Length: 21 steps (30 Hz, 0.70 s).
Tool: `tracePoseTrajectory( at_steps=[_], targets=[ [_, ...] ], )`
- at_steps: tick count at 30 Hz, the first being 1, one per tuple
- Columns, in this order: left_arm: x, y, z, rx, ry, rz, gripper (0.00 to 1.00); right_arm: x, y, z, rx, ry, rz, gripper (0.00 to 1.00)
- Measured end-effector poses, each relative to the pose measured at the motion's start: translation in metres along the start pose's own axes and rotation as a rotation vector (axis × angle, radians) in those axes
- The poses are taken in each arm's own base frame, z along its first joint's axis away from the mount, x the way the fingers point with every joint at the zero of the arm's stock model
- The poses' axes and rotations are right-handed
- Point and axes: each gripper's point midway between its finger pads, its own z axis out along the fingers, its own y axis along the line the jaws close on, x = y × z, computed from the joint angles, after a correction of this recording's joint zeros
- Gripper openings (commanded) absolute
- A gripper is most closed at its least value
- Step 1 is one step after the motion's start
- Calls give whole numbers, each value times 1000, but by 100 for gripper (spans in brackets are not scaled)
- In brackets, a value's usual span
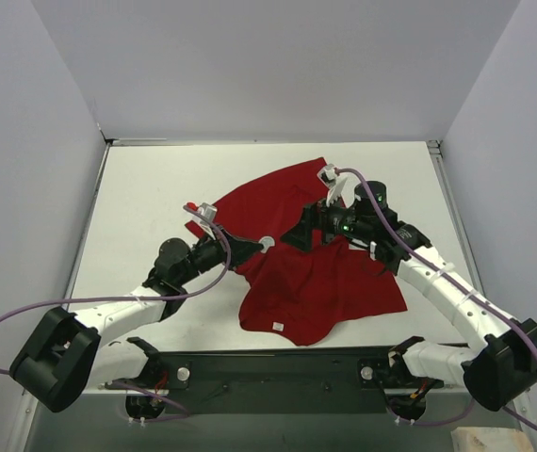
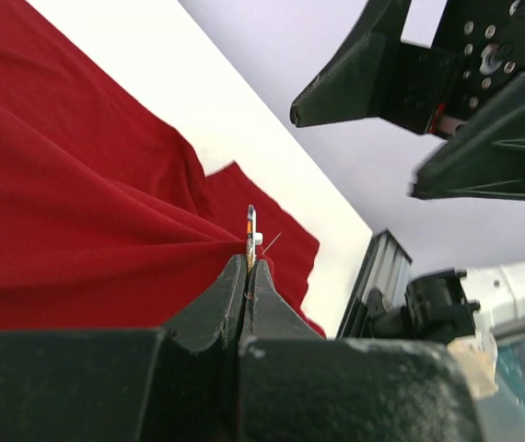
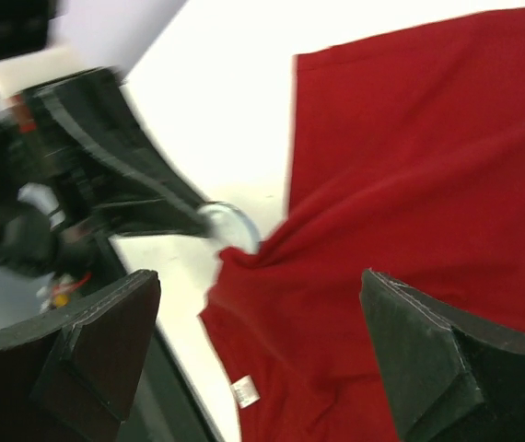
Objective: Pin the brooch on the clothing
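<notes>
The clothing, a red T-shirt, lies crumpled in the middle of the table, its white label near the front hem. My left gripper is shut on the brooch, a small round disc held at the shirt's left edge. In the left wrist view the brooch stands edge-on above the closed jaws of the left gripper, with folds of the T-shirt gathering toward it. My right gripper hovers just right of the brooch, open and empty, over the T-shirt.
White table with grey walls around it. A black rail runs along the near edge between the arm bases. Purple cables loop from both arms.
</notes>
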Motion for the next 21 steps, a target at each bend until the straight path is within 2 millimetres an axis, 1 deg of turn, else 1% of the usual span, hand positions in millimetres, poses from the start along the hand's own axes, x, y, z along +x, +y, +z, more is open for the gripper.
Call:
tracePoseTrajectory(
  at_steps=[4,7,9,14,21],
  targets=[
    [6,-4,-4,52,64,25,0,5,27,0,-173,15,-18,95],
    [12,-8,-7,101,113,39,0,10,41,0,-263,34,-25,95],
    [17,-12,-11,136,148,46,0,14,48,0,-302,47,-27,93],
    [23,-18,-15,183,188,53,0,19,59,2,-361,66,-33,81],
    [20,-19,-19,202,190,75,0,34,56,9,-383,91,18,81]
  ],
)
